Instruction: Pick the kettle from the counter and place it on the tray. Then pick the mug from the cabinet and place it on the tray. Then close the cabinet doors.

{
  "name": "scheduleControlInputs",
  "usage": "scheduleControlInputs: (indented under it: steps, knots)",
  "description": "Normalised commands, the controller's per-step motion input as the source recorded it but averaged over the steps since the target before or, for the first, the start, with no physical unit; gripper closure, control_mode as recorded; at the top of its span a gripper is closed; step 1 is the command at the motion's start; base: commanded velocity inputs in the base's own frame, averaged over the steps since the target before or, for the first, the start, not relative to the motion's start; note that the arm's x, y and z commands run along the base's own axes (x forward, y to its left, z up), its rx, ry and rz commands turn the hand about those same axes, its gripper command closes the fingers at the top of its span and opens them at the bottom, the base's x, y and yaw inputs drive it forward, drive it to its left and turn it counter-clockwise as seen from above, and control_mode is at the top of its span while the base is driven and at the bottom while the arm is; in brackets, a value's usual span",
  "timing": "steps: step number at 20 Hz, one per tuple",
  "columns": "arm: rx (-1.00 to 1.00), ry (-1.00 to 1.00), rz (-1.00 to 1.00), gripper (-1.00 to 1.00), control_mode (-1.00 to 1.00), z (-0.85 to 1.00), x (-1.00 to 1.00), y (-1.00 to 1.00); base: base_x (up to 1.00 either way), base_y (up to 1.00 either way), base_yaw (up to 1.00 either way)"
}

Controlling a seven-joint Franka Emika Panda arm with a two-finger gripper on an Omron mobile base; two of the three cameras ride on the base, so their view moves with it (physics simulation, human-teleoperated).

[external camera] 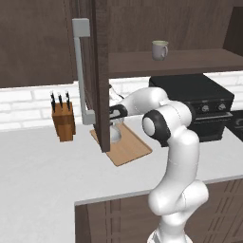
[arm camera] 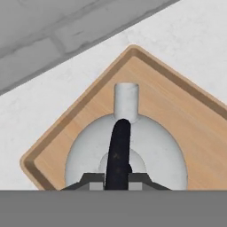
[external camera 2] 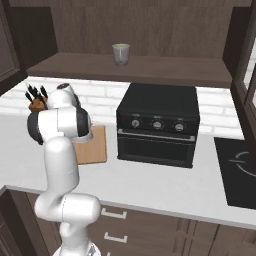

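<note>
Behind cabinet door [external camera: 97,71], kettle [external camera: 115,133] half hidden

Arm stretched forward, hand [arm camera: 117,181] pointing down, fingers clamped.

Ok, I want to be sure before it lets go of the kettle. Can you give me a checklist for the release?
1. Kettle over the tray: ok, the board shows around it.
2. Kettle resting on the tray: cannot tell.
3. End effector shut on the black handle: ok.
4. Mug on the cabinet shelf for the next pick: ok, upright.
5. Cabinet door open: ok, it hangs in front of the arm.
</note>
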Motion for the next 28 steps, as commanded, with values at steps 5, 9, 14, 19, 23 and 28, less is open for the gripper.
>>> scheduleControlInputs:
  steps: [5,9,14,19,23,28]
  knots:
    - [0.00,-0.03,-0.05,1.00,-1.00,-0.26,0.00,0.00,0.00,0.00,0.00]
    - [0.00,-0.02,-0.04,-1.00,-1.00,-0.23,0.00,0.00,0.00,0.00,0.00]
    - [0.00,-0.02,0.00,-1.00,-1.00,-0.27,-0.05,-0.02,0.00,0.00,0.00]
    - [0.00,-0.17,0.00,-1.00,-1.00,0.00,-0.33,-0.01,0.00,0.00,0.00]
    - [0.01,-0.24,0.00,-1.00,-1.00,0.08,-0.55,0.00,0.00,0.00,0.00]
    - [0.03,-0.28,0.00,-1.00,-1.00,0.19,-0.78,-0.13,0.00,0.00,0.00]
